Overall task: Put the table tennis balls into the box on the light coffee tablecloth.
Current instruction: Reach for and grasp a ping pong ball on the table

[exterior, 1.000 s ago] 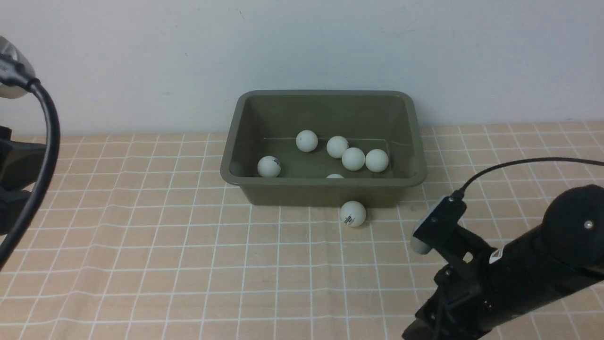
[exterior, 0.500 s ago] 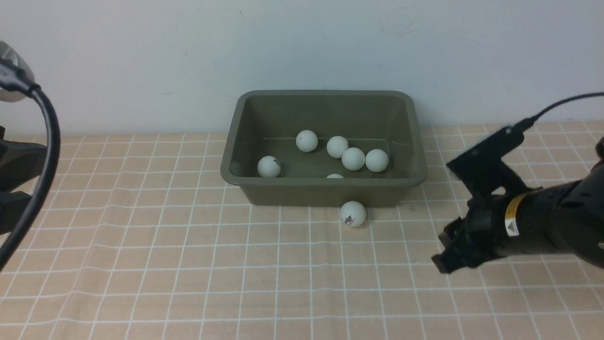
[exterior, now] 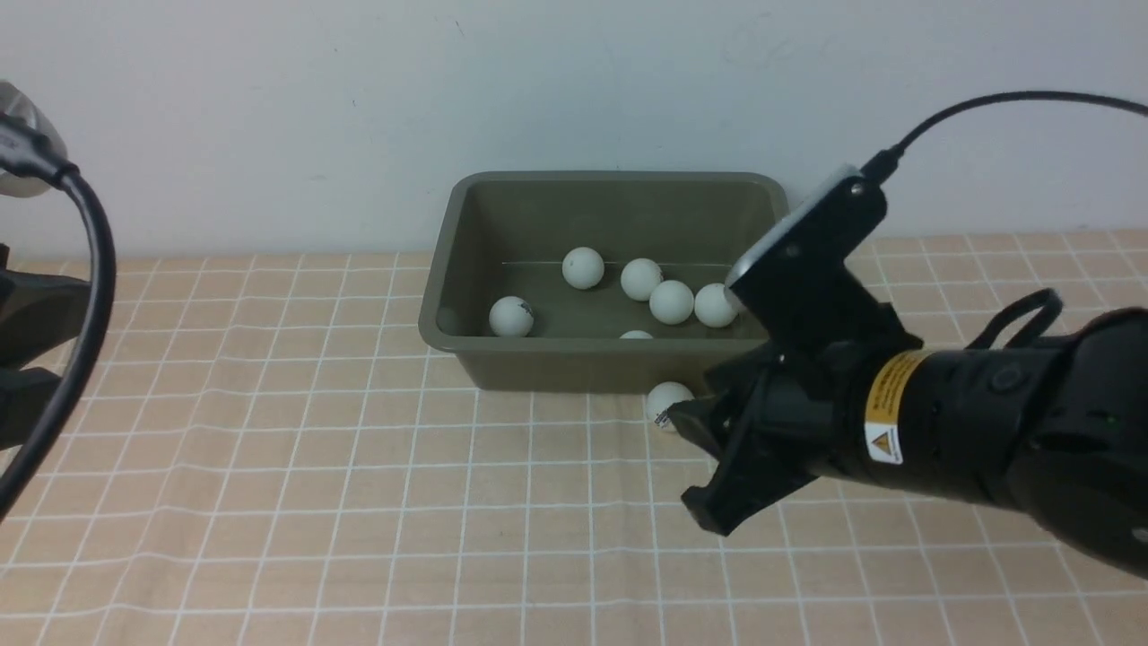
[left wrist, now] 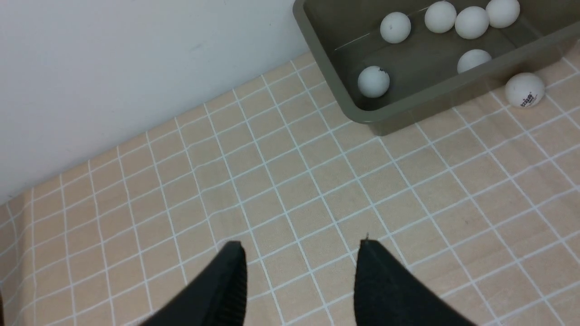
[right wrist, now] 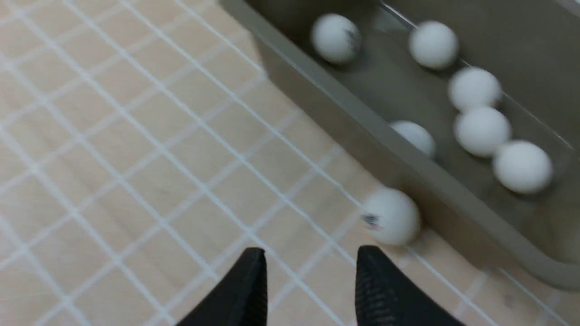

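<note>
Now, from the left: my left pincer (left wrist: 299, 243) hangs parted and empty over the light coffee tablecloth (exterior: 359, 467), well apart from the box (exterior: 619, 348). 6 table tennis balls (exterior: 583, 267) lie inside the box. The last ball (exterior: 665, 397) sits on the cloth at the box's 6 o'clock, tight by it. My right pincer (right wrist: 310, 253) hovers well above the table, still a way off that ball, narrowly parted, holding nothing. I judge this the final pick: next I should probably spread wider, ease toward 11 o'clock, and close without nudging the ball away.
</note>
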